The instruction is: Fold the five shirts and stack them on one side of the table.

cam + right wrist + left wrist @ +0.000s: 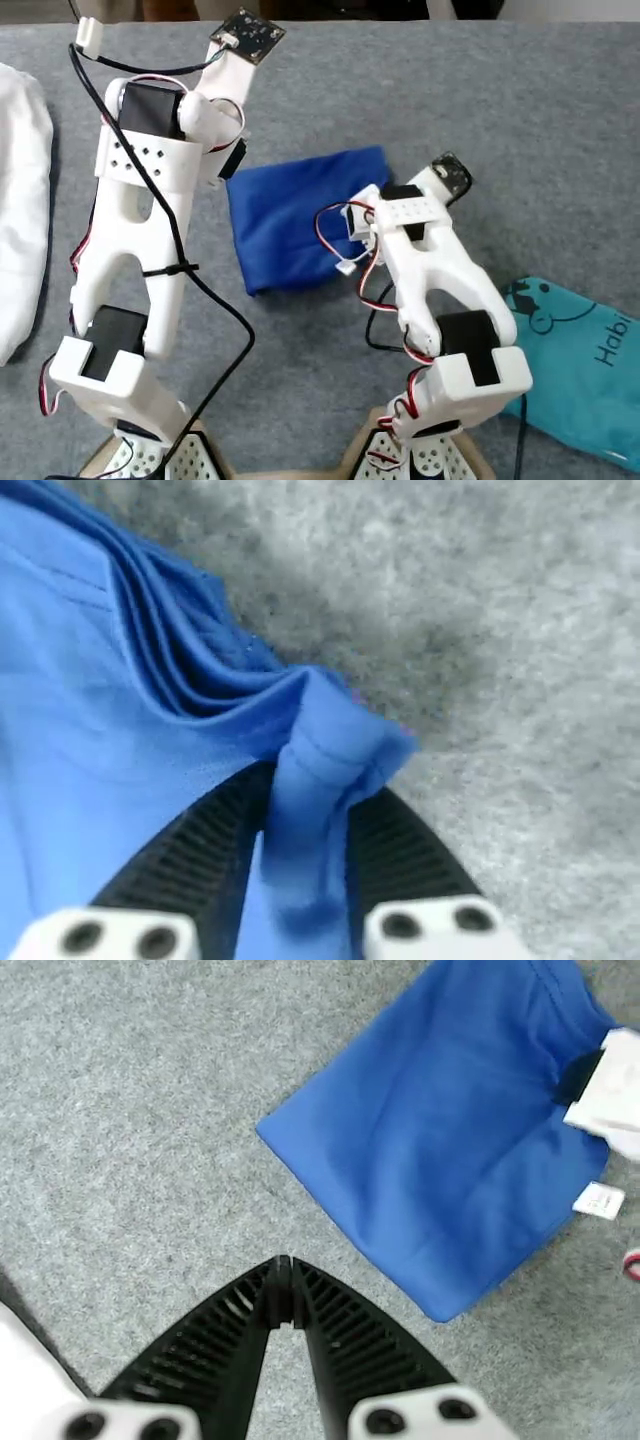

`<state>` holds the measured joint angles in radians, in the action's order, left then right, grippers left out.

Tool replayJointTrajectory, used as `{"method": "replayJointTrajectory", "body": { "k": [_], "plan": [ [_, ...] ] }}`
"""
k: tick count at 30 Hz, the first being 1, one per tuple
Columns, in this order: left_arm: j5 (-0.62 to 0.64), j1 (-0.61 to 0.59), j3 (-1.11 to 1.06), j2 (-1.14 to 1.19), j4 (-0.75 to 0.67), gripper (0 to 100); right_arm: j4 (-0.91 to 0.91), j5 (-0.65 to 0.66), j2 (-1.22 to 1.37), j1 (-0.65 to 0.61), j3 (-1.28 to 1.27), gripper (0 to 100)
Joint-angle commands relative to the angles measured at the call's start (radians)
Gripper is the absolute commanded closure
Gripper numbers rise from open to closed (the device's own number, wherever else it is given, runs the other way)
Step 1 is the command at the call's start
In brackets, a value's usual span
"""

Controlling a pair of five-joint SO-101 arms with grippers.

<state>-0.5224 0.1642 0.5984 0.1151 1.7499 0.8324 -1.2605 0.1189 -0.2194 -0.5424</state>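
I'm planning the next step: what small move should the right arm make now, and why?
Probably lift the right gripper slightly without letting go: it is shut on a bunched corner of the blue shirt, which lies folded on the table, while the left gripper is shut beside the cloth, holding nothing.

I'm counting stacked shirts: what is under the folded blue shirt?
Grey table shows along the visible edges of the blue shirt; no other shirt's edge peeks out. Its layered folds hide whatever lies directly beneath. The right claw pinches one corner.
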Motion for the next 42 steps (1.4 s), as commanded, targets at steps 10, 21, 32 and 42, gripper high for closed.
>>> {"method": "replayJointTrajectory", "body": {
  "k": [10, 21, 32, 42],
  "plan": [
    [-0.017, 0.006, 0.002, -0.044, 0.008, 98, -0.011, 0.071, -0.065, 0.068, 0.021, 99.4],
    [-0.018, 0.005, 0.003, -0.044, 0.008, 98, -0.011, 0.147, -0.263, 0.263, 0.019, 99.5],
    [-0.018, 0.005, 0.002, -0.048, 0.008, 98, 0.269, 0.328, -0.565, 0.55, 0.018, 99.5],
    [-0.018, 0.012, -0.002, -0.053, 0.008, 98, 0.388, 0.548, -0.628, 0.954, 0.016, 99.4]
  ]
}}
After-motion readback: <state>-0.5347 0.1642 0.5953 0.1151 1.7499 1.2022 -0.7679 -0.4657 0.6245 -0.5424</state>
